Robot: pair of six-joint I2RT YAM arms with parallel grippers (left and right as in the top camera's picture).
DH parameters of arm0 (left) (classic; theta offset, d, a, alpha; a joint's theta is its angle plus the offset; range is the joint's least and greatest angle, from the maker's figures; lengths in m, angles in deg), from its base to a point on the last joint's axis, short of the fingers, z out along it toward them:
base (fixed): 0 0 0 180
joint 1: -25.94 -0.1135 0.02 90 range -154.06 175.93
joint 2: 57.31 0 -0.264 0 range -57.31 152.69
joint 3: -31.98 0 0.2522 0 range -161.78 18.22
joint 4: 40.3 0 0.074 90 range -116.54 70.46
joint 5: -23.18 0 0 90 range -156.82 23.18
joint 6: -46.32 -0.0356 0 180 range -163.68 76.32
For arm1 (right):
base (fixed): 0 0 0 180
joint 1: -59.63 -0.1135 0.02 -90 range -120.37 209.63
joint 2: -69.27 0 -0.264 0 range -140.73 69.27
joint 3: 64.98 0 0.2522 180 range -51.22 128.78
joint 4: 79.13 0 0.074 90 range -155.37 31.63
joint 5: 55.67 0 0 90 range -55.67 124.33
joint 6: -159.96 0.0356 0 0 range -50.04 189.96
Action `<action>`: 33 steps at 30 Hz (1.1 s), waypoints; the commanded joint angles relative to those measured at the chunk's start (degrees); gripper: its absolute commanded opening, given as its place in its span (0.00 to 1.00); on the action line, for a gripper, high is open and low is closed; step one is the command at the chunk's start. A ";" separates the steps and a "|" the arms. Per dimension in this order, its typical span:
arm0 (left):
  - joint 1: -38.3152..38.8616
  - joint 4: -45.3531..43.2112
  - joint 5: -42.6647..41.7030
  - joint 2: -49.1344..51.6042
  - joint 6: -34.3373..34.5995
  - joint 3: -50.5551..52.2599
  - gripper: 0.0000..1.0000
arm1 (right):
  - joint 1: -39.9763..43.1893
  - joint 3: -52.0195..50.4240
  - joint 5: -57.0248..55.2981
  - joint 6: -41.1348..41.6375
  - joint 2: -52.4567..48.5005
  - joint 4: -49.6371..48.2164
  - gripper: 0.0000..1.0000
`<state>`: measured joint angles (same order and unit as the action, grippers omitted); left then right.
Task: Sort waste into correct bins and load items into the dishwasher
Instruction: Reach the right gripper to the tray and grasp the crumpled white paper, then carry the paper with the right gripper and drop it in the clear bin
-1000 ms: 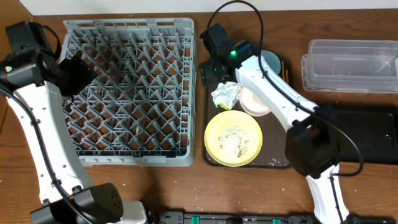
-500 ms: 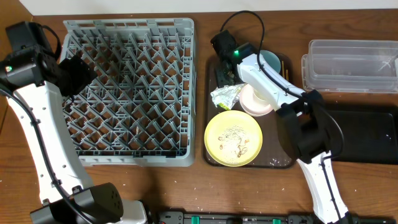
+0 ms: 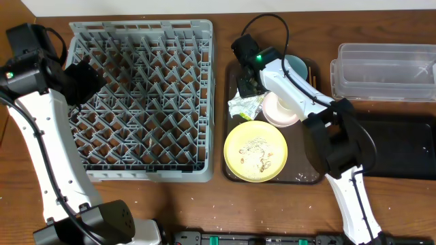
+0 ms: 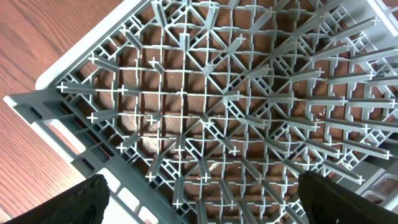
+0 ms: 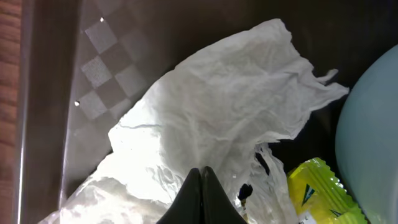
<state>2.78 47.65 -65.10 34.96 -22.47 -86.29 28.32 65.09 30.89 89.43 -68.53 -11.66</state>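
Crumpled white paper (image 3: 244, 107) lay at the upper left of the brown tray (image 3: 300, 178) in the overhead view, just above the pale yellow plate (image 3: 255, 151) with its crumbs and beside the white bowl (image 3: 279, 112). My right gripper (image 3: 246, 85) pressed down on the middle of the paper. The clear tub (image 3: 381, 71) and black bin (image 3: 402, 146) sat far right. My left gripper (image 3: 85, 78) hovered over the left side of the grey dish rack (image 3: 136, 27), which held no dishes.

From the left wrist camera, I saw only rack pegs, with the dark fingers (image 4: 81, 202) in the bottom corners of the frame, spread wide on nothing.

From the right wrist camera, the fingertips met at bottom centre, pinched together on a fold of the paper. The yellow-green snack packet (image 5: 317, 186) poked out from under the paper at lower right, next to the light blue bowl (image 5: 373, 137).

I judged the pinch thin: a lift could tear the paper or let it slip. The packet, tucked beneath, might also ride up and drop into the wrong bin.
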 commanded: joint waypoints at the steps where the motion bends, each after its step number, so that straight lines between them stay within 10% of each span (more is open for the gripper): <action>1: -0.20 0.15 0.48 0.15 0.52 -0.46 0.98 | -0.26 1.81 -0.20 0.24 5.86 0.00 0.01; 33: -0.20 0.15 0.48 0.15 0.52 -0.46 0.98 | 11.52 1.79 -1.81 5.77 29.70 3.69 0.01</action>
<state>2.78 47.65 -65.10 34.96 -22.44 -86.29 34.57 66.71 30.01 94.06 -44.62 -8.44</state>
